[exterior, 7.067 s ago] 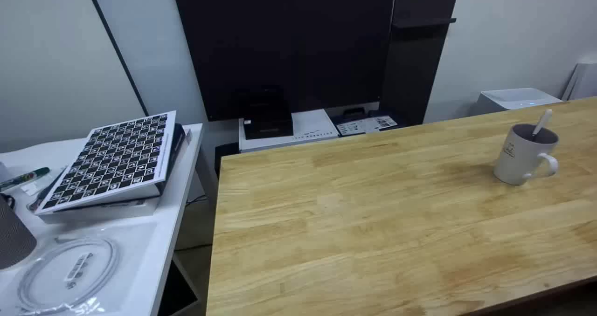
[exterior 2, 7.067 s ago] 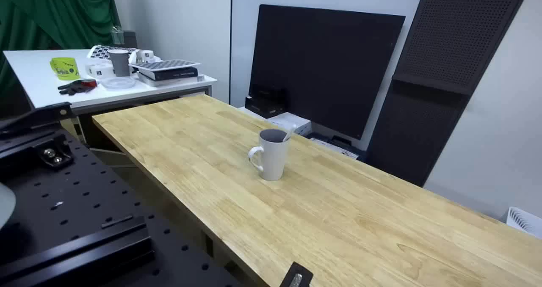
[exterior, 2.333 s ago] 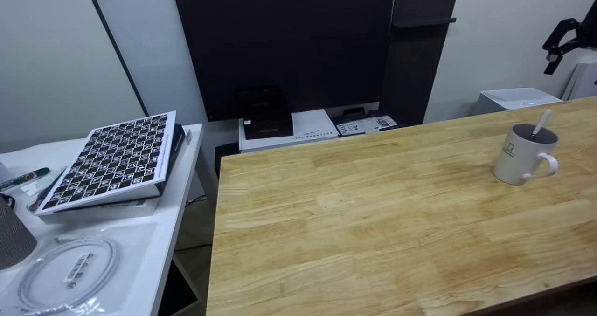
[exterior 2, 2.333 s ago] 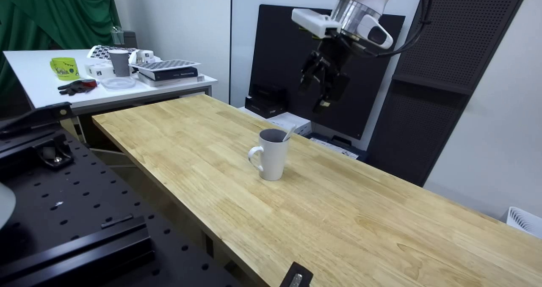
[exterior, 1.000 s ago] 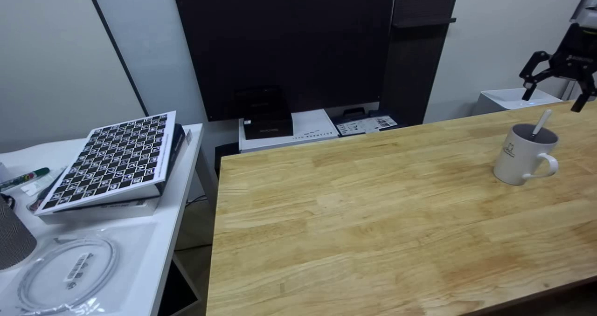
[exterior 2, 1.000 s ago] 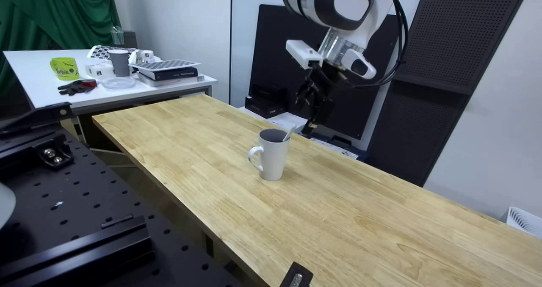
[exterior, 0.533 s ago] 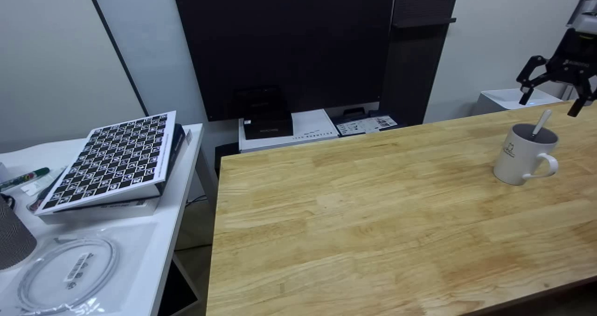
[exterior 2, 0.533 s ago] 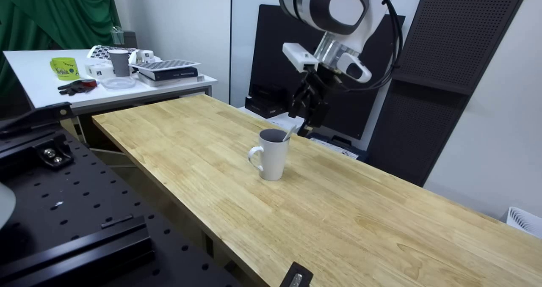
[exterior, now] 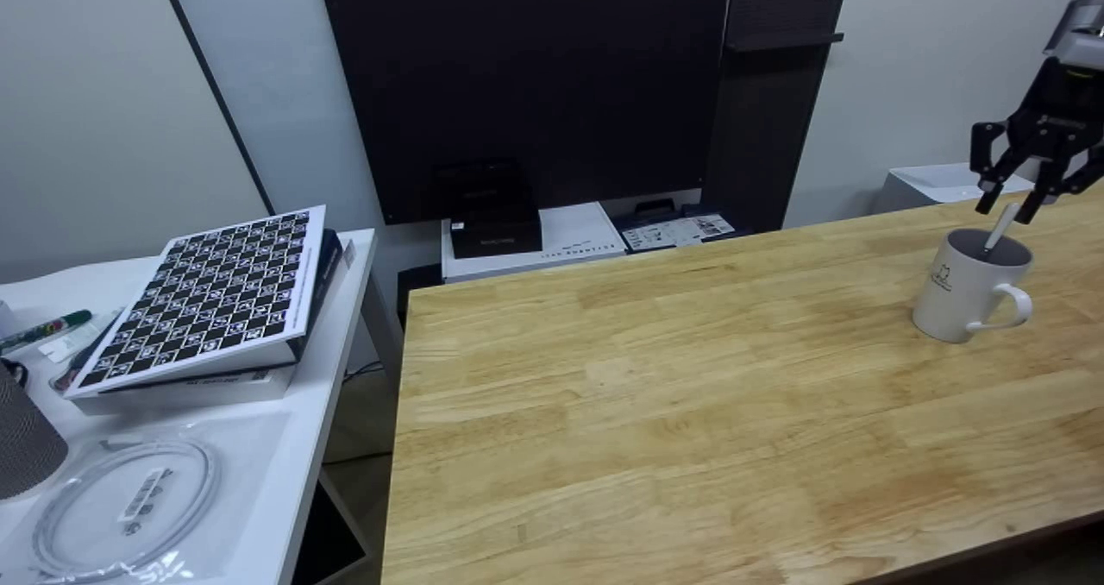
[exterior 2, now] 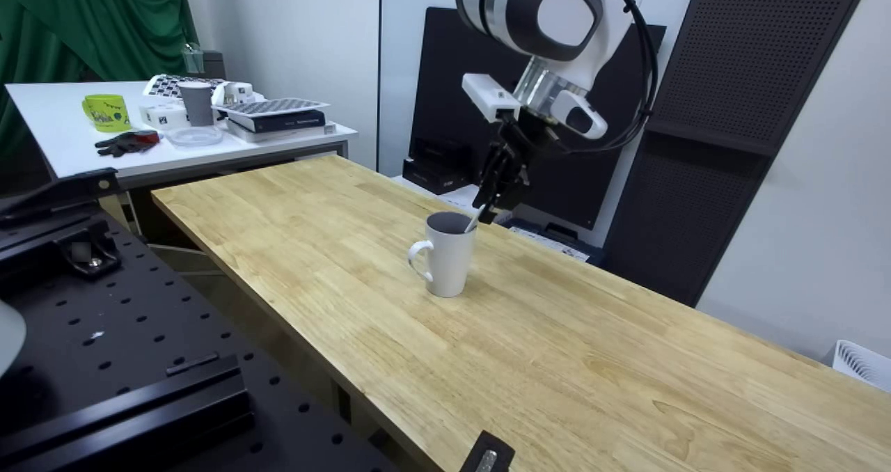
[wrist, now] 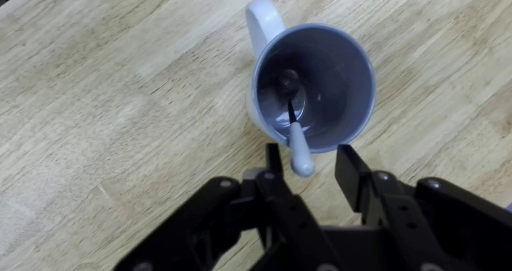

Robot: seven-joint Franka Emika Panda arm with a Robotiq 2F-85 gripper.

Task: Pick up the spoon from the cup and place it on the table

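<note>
Wooden desk (exterior: 647,412), plank top. Hand (wrist: 310,157) hangs over it, fingers partly apart, holding nothing. Cup (exterior: 962,300) stands upright on the desk, right side in an exterior view, just below the hand. Spoon (wrist: 300,149) leans in the cup; handle end between the fingers in wrist view, gap either side.

The table (wrist: 120,103) is smooth grained wood with a soft sheen. In the wrist view, the cup (wrist: 344,87) looks like glossy glazed ceramic, the spoon (wrist: 298,139) has a smooth, faintly shiny handle, and the gripper (wrist: 309,155) at the bottom is matt. In an exterior view, the upper-left curtain (exterior 2: 111,19) is draped cloth; in an exterior view, the lower-left bag (exterior: 250,473) is glossy clear plastic.
</note>
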